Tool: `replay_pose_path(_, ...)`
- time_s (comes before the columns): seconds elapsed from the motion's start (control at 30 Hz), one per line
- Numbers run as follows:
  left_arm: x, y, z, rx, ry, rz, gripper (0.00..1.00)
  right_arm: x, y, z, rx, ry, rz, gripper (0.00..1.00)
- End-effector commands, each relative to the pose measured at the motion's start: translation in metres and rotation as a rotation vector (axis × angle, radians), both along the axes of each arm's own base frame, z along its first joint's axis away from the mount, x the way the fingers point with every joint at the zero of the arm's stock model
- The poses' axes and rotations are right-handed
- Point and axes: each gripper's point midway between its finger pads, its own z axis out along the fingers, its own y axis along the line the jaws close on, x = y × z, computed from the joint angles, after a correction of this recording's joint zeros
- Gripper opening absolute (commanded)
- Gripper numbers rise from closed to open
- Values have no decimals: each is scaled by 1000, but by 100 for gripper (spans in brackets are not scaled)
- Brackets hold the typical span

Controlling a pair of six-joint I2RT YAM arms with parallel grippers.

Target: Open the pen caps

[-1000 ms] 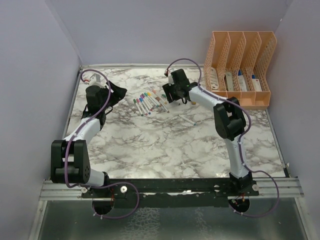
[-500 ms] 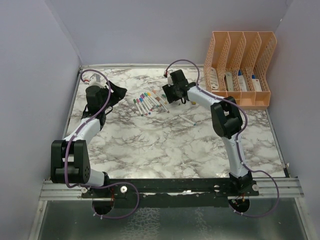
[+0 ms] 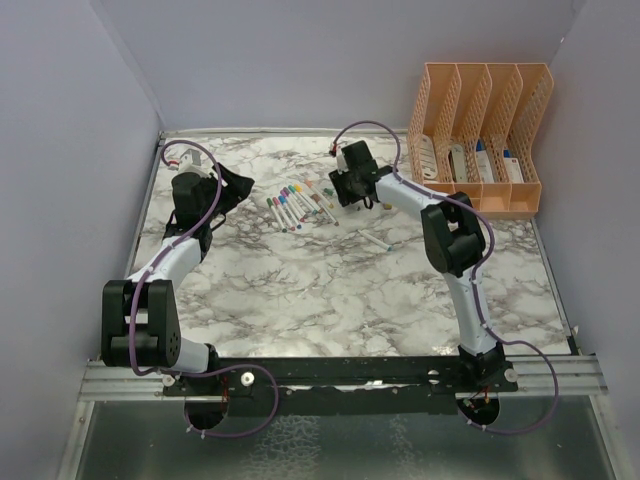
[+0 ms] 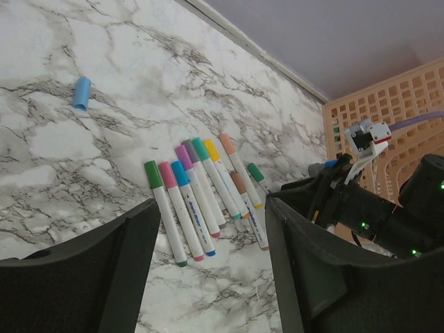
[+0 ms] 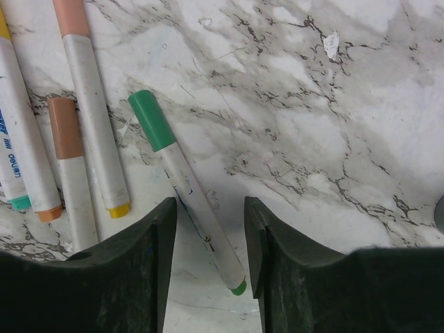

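Observation:
A row of thin white marker pens [image 3: 296,205] with coloured pen caps [image 4: 182,173] lies on the marble table. My right gripper [image 5: 208,267] is open and low over the row's right end. Its fingers straddle the lower body of a pen with a green cap [image 5: 152,119] without touching it. Pens with orange [image 5: 71,15] and brown [image 5: 66,128] caps lie to its left. My left gripper [image 4: 211,277] is open and empty, left of the row and facing it. A loose blue cap [image 4: 82,93] lies apart from the row, and one pen [image 3: 375,240] lies alone to the right.
An orange file organizer [image 3: 480,135] with several slots stands at the back right. The right arm's wrist [image 4: 361,208] shows just past the pens in the left wrist view. Side walls close in the table on the left and right.
My right gripper has shifted slightly at the right end of the pen row. The left arm and the pens have not moved.

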Motion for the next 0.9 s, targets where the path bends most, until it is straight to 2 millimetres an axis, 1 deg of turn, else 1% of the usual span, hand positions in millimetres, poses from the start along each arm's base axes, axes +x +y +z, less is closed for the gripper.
replay_pose_path(0.0,-2,-5,12,-10,-44,-23,65,-15,-9,-31,-28,68,-5,40)
replay_pose_path(0.07,-3,-5,12,-10,-43,-23,65,-19,-10,-36,-29,81,-5,35)
replay_pose_path(0.13,-2,-5,12,-11,-43,-23,65,-23,-12,-40,-33,93,-5,28)
replay_pose_path(0.33,-3,-7,12,-17,-42,-31,65,-28,-18,-42,-22,113,-11,2)
replay_pose_path(0.4,-3,-9,12,-28,-39,-43,65,-26,-18,-38,-17,106,-17,1)
replay_pose_path(0.43,-4,-11,12,-37,-40,-49,65,-25,-19,-34,-13,95,-26,1)
replay_pose_path(0.5,-4,-15,13,-63,-42,-61,65,-20,-20,-18,8,56,-39,1)
replay_pose_path(0.63,-5,-29,16,-100,-60,-82,65,-20,-14,25,97,-35,-37,1)
replay_pose_path(0.67,-5,-35,16,-106,-60,-91,65,-24,-13,31,115,-48,-29,1)
replay_pose_path(0.8,-2,-64,15,-126,-60,-143,65,-38,-6,68,211,-102,9,1)
replay_pose_path(0.87,0,-77,11,-139,-51,-165,65,-47,-2,79,259,-105,26,1)
